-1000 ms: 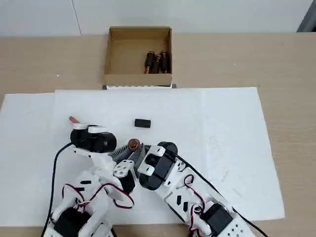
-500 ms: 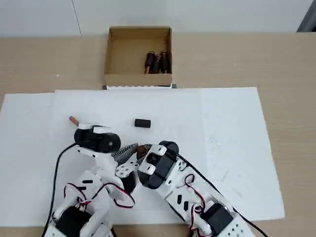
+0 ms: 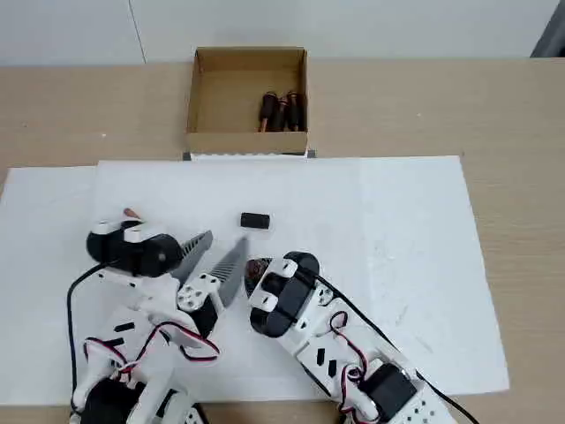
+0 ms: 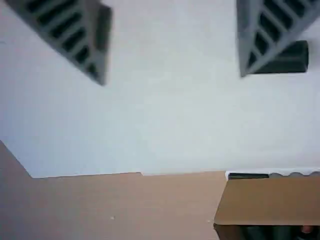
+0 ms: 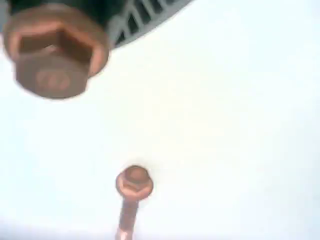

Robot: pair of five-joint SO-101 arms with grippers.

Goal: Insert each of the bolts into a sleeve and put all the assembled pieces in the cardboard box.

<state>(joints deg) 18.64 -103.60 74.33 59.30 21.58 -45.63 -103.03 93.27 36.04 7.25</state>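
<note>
Right wrist view | right pincer [image 3: 255,267] grips sleeve with bolt [image 5: 55,50] in it, head facing camera | left pincer [image 4: 172,70] open

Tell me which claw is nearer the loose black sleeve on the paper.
Left. The left claw hangs open just short of the sleeve, one fingertip beside it. The right claw, shut on a sleeve with a bolt in it, sits farther back toward the robot.

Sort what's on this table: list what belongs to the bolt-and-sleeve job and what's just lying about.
Job: cardboard box holding finished pieces; loose sleeve; loose bolt; held bolt-and-sleeve piece in the right pincer; open left pincer.
Lying about: white sheet; wooden table.
</note>
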